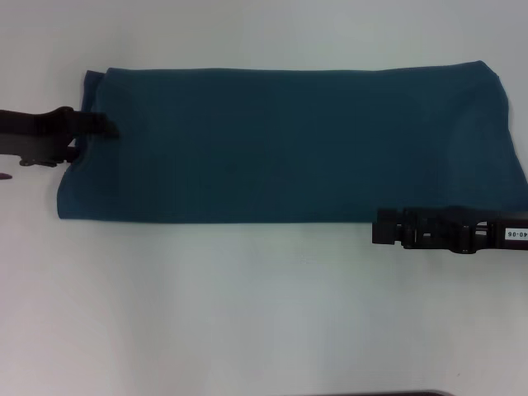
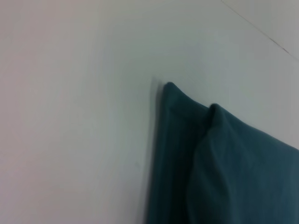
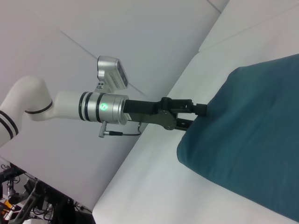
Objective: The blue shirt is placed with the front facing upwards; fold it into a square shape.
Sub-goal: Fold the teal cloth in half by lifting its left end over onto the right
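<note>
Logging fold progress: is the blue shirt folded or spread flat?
Folded: the blue shirt lies as a long band, no sleeves or lettering showing, layered edges at its end.

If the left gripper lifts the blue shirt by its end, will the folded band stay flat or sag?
Probably sag: the blue shirt is soft layered cloth, its corner rumpling by the left gripper. It looks light, and the layers may slide apart. The right gripper sits at the near edge.

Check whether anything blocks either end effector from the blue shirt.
Nothing visible does. The left end effector is already at the left edge of the blue shirt, and the right end effector sits at its near edge. Only the bare white table surrounds them.
</note>
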Controlling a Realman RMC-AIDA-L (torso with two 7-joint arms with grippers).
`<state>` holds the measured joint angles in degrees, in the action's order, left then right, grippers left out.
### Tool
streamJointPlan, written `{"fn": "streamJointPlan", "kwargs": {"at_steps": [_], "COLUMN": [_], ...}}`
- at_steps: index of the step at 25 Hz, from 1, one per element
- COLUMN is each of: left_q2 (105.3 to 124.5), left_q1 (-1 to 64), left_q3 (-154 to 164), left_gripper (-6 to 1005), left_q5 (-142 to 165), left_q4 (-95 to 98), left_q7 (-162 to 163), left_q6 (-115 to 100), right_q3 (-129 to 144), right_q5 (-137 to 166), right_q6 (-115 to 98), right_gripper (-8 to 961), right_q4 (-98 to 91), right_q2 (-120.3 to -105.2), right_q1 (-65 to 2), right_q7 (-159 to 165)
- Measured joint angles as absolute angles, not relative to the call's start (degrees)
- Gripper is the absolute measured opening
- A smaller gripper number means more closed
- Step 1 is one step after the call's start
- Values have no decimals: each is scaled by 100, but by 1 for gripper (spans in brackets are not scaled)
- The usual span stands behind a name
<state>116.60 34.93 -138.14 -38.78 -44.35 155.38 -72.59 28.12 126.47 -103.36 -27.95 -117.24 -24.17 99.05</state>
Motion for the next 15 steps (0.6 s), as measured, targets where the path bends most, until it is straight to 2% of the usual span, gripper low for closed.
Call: {"fn": "streamJointPlan", "kwargs": {"at_steps": [11,15], "left_q2": [11722,11644], "left_q1": [3694,3769], "left_q3": [-13768,-13725], "left_gripper": [769,763], "left_q5": [-4025,-3951], "left_q4": [-4388,-4281], "left_q7": [15501,15569], "left_q6": [-7696,-7701], "right_q3": [2812,2813], "right_q5": [12647,12647], "right_q6": [-10336,-10336], "right_gripper": [913,912], "right_q4": [-2795,-2795], "right_q2": [-11724,-11724], "right_q1": [-2417,-2417], "right_q7": [9905,9905]}}
